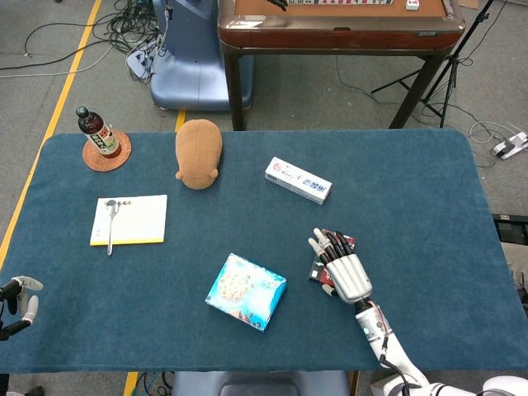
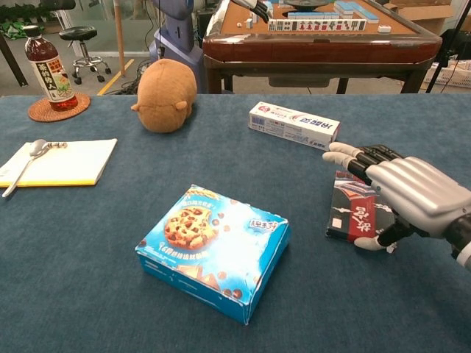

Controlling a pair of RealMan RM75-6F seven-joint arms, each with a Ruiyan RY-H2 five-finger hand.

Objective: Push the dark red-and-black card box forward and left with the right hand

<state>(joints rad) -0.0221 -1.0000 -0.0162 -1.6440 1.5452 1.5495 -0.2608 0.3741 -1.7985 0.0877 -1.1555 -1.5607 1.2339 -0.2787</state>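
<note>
The dark red-and-black card box [image 1: 335,240] [image 2: 352,216] lies flat on the blue table to the right of the cookie box. My right hand [image 1: 346,273] [image 2: 413,194] rests flat on top of it, palm down. Its fingers [image 2: 346,156] reach past the box's far edge toward the toothpaste box, and the thumb sits at the box's near edge. The hand covers much of the card box in the head view. My left hand [image 1: 18,298] shows only at the table's near left edge, holding nothing, with its fingers apart.
A blue cookie box [image 1: 246,290] [image 2: 215,248] lies left of the card box. A white toothpaste box [image 1: 298,180] [image 2: 294,125] lies ahead of the fingers. A brown plush [image 1: 198,153], a notepad with a spoon [image 1: 129,219] and a bottle [image 1: 97,134] on a coaster stand far left.
</note>
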